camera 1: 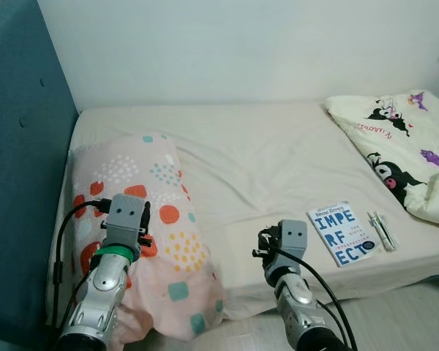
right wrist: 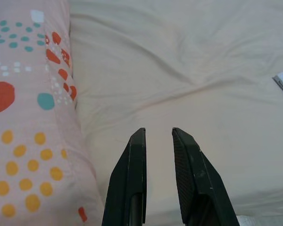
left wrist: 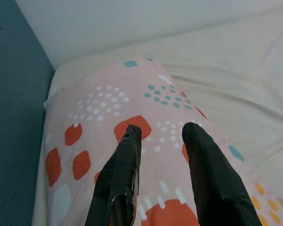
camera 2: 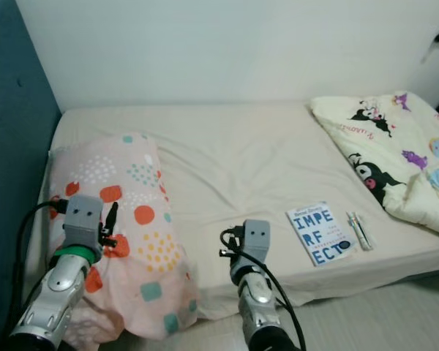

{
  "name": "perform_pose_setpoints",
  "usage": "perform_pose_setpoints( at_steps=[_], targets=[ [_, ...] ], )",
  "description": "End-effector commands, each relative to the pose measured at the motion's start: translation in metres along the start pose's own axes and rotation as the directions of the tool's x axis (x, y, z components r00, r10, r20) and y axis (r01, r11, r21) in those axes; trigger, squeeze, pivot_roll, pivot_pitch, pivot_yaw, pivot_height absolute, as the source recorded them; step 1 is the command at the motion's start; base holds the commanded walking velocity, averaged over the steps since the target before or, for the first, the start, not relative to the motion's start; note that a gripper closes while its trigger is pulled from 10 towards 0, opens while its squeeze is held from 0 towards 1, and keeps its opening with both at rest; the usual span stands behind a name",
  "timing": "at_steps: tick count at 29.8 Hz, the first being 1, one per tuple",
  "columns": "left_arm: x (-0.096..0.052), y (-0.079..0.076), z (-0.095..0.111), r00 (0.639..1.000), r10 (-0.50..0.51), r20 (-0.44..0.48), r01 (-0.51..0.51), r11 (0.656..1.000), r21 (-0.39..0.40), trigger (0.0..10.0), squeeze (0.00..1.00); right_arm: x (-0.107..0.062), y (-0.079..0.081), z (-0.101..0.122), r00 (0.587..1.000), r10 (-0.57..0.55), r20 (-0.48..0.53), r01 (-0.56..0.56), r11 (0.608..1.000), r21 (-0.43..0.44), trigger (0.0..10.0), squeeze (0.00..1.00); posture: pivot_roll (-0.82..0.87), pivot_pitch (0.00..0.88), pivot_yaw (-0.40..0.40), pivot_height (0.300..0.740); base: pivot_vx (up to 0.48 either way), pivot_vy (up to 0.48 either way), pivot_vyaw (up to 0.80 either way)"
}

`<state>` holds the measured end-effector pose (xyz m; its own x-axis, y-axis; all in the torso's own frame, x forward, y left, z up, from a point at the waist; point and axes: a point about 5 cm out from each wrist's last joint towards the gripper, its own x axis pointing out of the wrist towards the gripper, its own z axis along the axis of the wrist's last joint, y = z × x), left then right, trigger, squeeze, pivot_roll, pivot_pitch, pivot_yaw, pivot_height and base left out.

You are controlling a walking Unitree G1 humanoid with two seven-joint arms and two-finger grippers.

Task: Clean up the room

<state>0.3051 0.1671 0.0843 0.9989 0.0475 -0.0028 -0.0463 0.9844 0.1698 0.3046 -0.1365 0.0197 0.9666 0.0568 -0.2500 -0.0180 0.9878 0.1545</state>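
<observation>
The left claw is held with its fingers apart and empty, directly over the pillow, which lies at the left of the bed beside the blue headboard. The pillow's long axis runs from near to far, and its near end droops over the bed's near edge. The left arm is plainly the nearer one to it.

The right claw is also parted and empty, poised above bare sheet near the bed's near edge, just right of the pillow. The book lies flat to the right of this claw, with a pen-like item just beside it on its right; what exactly that item is cannot be made out. The book is nearer the right arm, and a reach rightward would likely be called for.

A printed quilt is bunched at the far right and is cut off by the frame. The pillow's near end is partly hidden behind the left arm.
</observation>
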Motion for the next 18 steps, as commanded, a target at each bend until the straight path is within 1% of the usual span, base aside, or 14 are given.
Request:
perform_pose_setpoints(
  at_steps=[1, 9, 13, 18],
  targets=[
    [-0.0043, -0.0007, -0.0101, 0.999, 0.016, -0.045, -0.017, 1.0, -0.023, 10.0, 0.0, -0.0036, -0.0016, -0.0083, 0.999, -0.005, -0.035, 0.005, 1.0, -0.004, 10.0, 0.0, 0.07, 0.0, -0.033, 0.74, 0.0, 0.0, 0.0],
    [-0.0053, -0.0002, -0.0134, 0.998, 0.03, -0.057, -0.031, 0.999, -0.023, 10.0, 0.0, -0.0027, -0.0023, -0.0078, 0.999, -0.014, -0.043, 0.013, 1.0, -0.012, 10.0, 0.0, 0.07, 0.0, -0.035, 0.74, 0.0, 0.0, 0.0],
    [-0.0046, -0.0005, -0.0135, 0.998, 0.033, -0.055, -0.034, 0.999, -0.029, 10.0, 0.0, -0.0028, -0.003, -0.0088, 0.998, -0.024, -0.053, 0.023, 1.0, -0.003, 10.0, 0.0, 0.07, 0.0, -0.039, 0.74, 0.0, 0.0, 0.0],
    [-0.002, 0.0002, -0.0143, 0.997, 0.043, -0.067, -0.044, 0.999, -0.019, 10.0, 0.0, -0.0018, -0.0022, -0.0081, 0.998, -0.013, -0.06, 0.012, 1.0, -0.023, 10.0, 0.0, 0.06, 0.0, -0.036, 0.74, 0.0, 0.0, 0.0]
  ],
)
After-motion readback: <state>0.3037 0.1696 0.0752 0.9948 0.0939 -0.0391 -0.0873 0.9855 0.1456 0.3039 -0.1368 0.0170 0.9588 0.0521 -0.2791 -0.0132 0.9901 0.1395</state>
